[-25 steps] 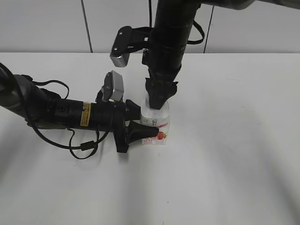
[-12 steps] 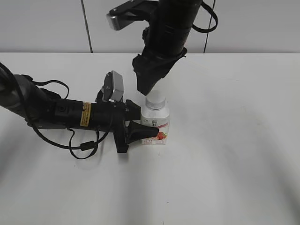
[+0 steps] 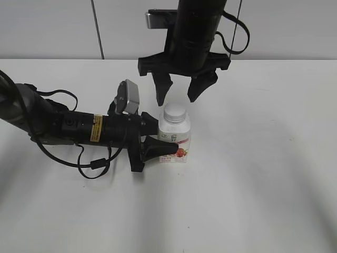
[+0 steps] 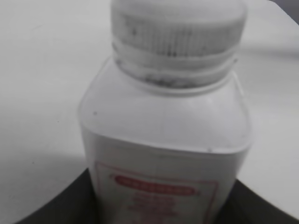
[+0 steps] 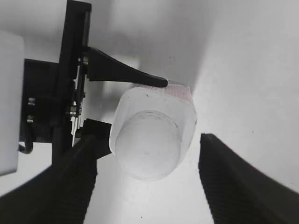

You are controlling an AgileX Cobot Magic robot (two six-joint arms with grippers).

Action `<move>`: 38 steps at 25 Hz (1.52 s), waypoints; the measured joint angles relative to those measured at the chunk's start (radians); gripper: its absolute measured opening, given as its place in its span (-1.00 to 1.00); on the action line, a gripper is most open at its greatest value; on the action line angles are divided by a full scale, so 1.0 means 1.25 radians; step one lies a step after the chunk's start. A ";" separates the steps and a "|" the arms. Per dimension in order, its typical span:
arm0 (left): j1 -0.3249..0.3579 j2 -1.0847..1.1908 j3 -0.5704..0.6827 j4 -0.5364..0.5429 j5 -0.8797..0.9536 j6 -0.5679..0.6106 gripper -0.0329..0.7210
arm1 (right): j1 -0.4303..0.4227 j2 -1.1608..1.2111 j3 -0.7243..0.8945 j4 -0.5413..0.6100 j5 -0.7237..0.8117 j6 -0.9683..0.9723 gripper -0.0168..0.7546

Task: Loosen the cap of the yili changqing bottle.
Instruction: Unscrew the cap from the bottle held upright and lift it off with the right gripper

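Observation:
The yili changqing bottle [image 3: 175, 138] stands upright on the white table, white with a pink and red label. Its white ribbed cap [image 3: 175, 112] sits on the neck. My left gripper [image 3: 160, 141] reaches in from the left and is shut on the bottle's body. The left wrist view shows the bottle [image 4: 163, 154] and the cap [image 4: 176, 28] up close between the dark jaws. My right gripper [image 3: 180, 94] hangs open just above the cap, one finger on each side, touching nothing. The right wrist view looks down on the cap [image 5: 147, 150] between the open fingers [image 5: 149, 186].
The left arm with its cables [image 3: 58, 126] lies low across the table's left side. A grey panelled wall [image 3: 52, 26] runs along the far table edge.
My right gripper has let go of the cap, risen off the bottle, turned and opened wide. The left gripper and the bottle have not moved.

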 joint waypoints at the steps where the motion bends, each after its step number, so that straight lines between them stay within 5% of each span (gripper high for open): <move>1: 0.000 0.000 -0.001 0.000 0.000 0.000 0.05 | 0.000 0.008 0.000 0.002 0.000 0.002 0.43; 10: 0.000 0.000 0.000 0.001 0.000 -0.001 0.05 | 0.000 0.034 0.000 0.003 0.000 0.012 0.40; 17: 0.000 0.000 0.000 0.001 0.000 -0.001 0.05 | 0.000 0.034 0.000 0.004 0.000 0.015 0.04; 25: 0.000 0.000 0.000 0.001 0.000 -0.001 0.05 | 0.000 0.034 0.000 0.005 -0.001 -0.010 0.03; 29: 0.000 0.000 0.000 0.001 0.000 -0.001 0.05 | 0.000 0.034 0.000 0.009 -0.001 -0.182 0.03; 38: 0.000 0.000 0.000 0.003 0.000 0.001 0.05 | 0.000 0.034 0.000 0.040 -0.001 -0.856 0.03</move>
